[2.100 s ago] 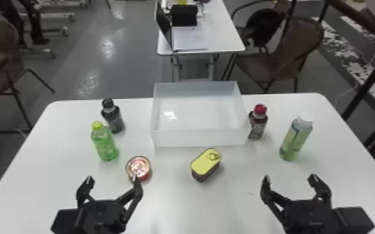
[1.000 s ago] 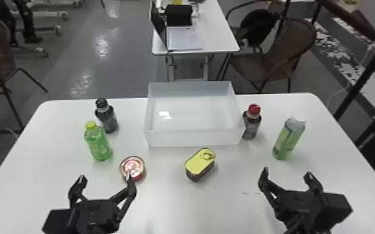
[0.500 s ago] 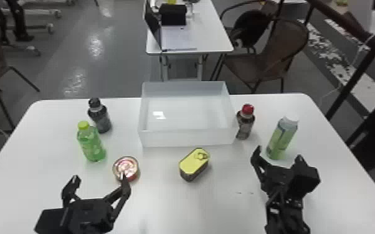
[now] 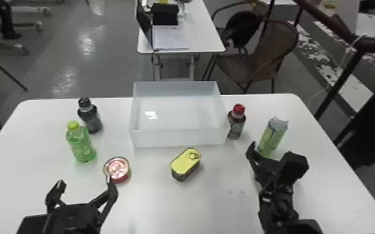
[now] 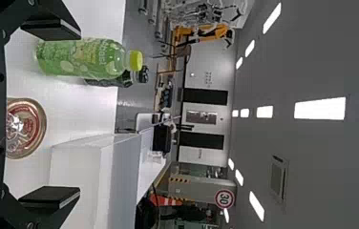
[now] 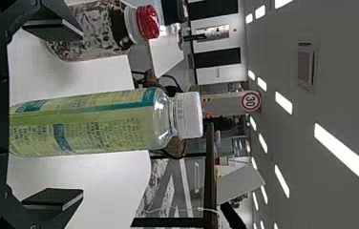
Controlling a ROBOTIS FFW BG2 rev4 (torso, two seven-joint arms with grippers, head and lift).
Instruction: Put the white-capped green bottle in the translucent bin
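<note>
Fingers (image 4: 56, 193) of the left gripper (image 4: 85, 182) stand wide apart, holding nothing; one tip overlaps the round tin (image 4: 117, 169) in the head view, contact unclear. The right arm (image 4: 278, 208) rises from the bottom edge, cut off there. Its right gripper (image 4: 274, 151), also spread wide, has hold of nothing: the white-capped green bottle (image 4: 272, 135) stands just beyond its fingers on the white table (image 4: 215, 211), base partly hidden by the gripper. Farther in, left of that bottle, sits the translucent bin (image 4: 177, 137). Beyond the table lie grey floor (image 4: 102, 68), another table (image 4: 202, 37) with a laptop (image 4: 169, 37), and a brown chair (image 4: 268, 49).
</note>
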